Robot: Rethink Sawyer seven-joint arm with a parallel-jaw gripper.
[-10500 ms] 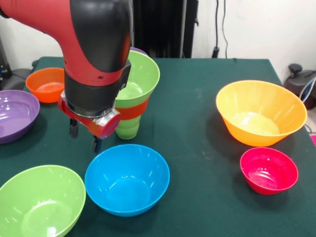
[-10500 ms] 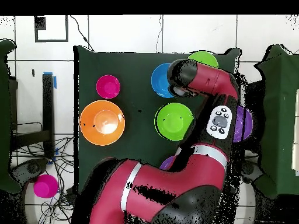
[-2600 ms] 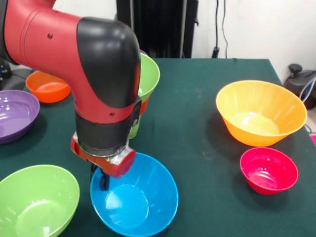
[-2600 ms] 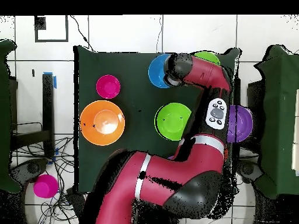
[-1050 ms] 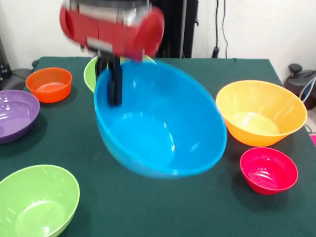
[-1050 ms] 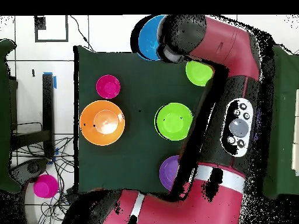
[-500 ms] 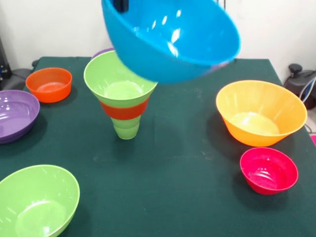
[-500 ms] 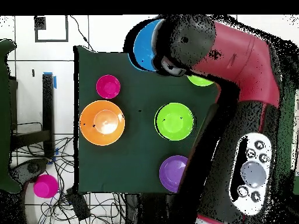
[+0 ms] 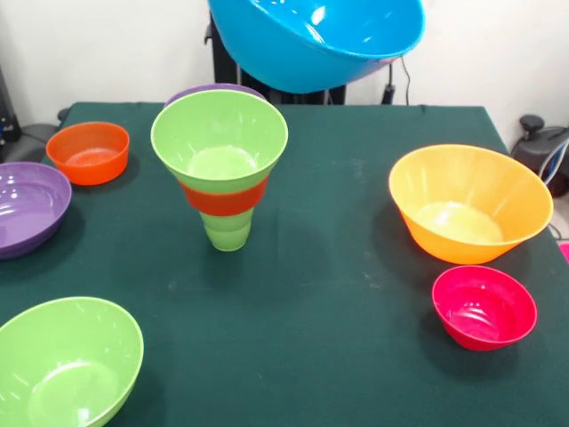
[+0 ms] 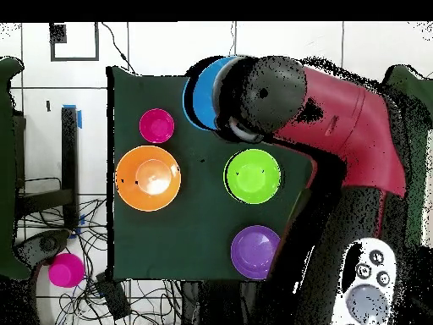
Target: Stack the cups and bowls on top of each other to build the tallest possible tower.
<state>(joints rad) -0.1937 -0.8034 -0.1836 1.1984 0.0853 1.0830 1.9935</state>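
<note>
Dark green cloth covers the worktop (image 9: pixel 356 356), white wall behind, black stand at the back; the overhead view shows a white tiled floor and loose cables round it.

Step in hand: blue bowl (image 9: pixel 316 40) is up in the air, tilted, high above the worktop and up-right of the tower (image 9: pixel 220 169) (green bowl on an orange-red bowl on a light-green cup). The claw itself is out of the front view but partly visible overhead at the blue bowl's rim, closed on it; the bowl hanging in the air suggests it is carried.

Next move, as I judge it: bring the bowl over the tower's green rim, level it, lower it straight. The slim base looks tippy.

Spare bowls: big orange (image 9: pixel 469 203), pink-red (image 9: pixel 484 307), lime-green (image 9: pixel 67 365), purple (image 9: pixel 27 206), small orange-red (image 9: pixel 87 151).
</note>
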